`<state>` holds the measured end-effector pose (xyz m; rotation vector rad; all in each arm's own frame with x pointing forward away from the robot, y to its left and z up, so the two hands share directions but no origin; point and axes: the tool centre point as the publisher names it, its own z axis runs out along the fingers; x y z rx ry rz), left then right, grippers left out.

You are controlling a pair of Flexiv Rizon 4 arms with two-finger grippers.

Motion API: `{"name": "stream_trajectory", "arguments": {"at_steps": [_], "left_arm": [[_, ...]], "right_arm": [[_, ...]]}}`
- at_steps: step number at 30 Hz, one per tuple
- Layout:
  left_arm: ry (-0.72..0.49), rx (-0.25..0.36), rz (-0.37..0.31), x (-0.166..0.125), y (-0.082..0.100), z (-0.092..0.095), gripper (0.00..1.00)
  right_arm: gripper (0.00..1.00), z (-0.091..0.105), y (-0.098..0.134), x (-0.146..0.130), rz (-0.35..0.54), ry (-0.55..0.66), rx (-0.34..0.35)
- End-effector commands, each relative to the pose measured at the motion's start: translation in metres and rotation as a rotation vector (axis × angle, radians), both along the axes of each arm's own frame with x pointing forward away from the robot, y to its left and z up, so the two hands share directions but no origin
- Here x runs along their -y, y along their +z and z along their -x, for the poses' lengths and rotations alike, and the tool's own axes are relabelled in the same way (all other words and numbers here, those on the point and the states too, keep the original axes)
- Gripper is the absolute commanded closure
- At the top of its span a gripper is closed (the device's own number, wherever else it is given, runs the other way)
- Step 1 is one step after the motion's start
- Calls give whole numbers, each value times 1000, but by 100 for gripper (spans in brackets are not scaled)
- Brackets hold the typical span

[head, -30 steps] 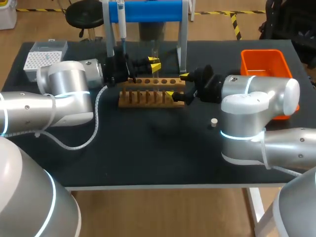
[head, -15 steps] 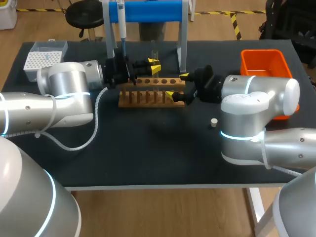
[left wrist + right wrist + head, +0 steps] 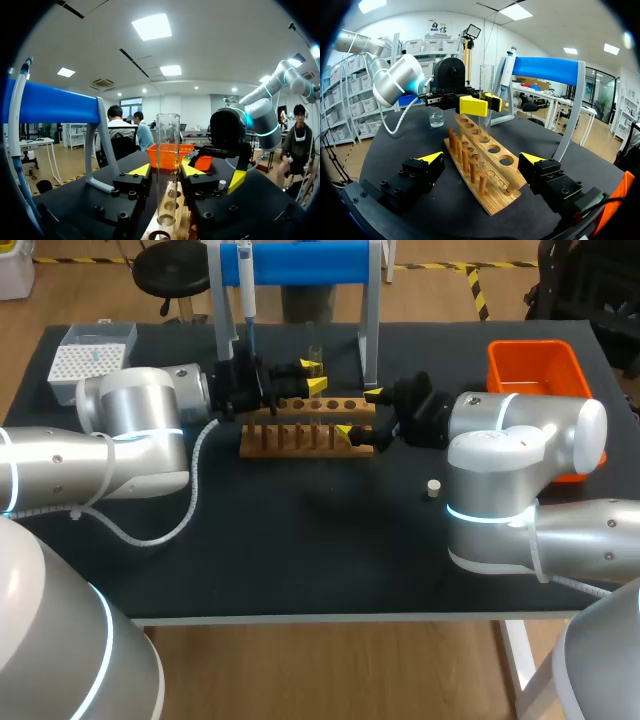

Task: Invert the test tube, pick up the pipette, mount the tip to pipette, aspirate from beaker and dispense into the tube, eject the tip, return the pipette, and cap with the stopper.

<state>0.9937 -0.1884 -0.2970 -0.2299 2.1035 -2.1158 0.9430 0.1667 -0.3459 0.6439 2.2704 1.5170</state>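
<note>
From above I see the black table (image 3: 300, 540) with the wooden rack (image 3: 300, 435) just past its middle, toward the far edge. Behind the rack, a blue stand (image 3: 300, 260) carries the pipette (image 3: 246, 290). The tip box (image 3: 85, 352) sits at the far left corner and the orange bin (image 3: 530, 365) at the far right. The small stopper (image 3: 433, 487) lies alone on the bare surface, just beside my right arm.

My left gripper (image 3: 314, 375) is opening around the test tube (image 3: 314, 353), which stands upright with its mouth up. The head view shows only the tube's top. The left wrist view shows its rounded bottom down in one of the rack's holes.

My right gripper (image 3: 360, 414) sits around the rack's right end. I cannot tell from any view whether it presses on the wood.

Only the right wrist view shows the beaker (image 3: 436, 118), on the table beyond the rack and under my left arm, which hides it from above.
</note>
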Motion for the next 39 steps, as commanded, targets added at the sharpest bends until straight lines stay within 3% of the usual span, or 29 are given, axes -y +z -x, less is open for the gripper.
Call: {"name": "stream_trajectory", "arguments": {"at_steps": [1,11,20,31,39], "left_arm": [[0,-4,-14,-4,7,3,0],[31,-18,-122,-35,39,23,0],[159,-83,-242,-103,55,67,0],[401,-96,-275,-194,72,121,0],[401,-96,-275,-194,72,121,0]], "right_arm": [[0,1,0,0,-1,-3,2],[0,1,0,0,-1,-3,2],[0,1,0,0,-1,-3,2],[0,1,0,0,-1,-3,2],[0,1,0,0,-1,-3,2]]}}
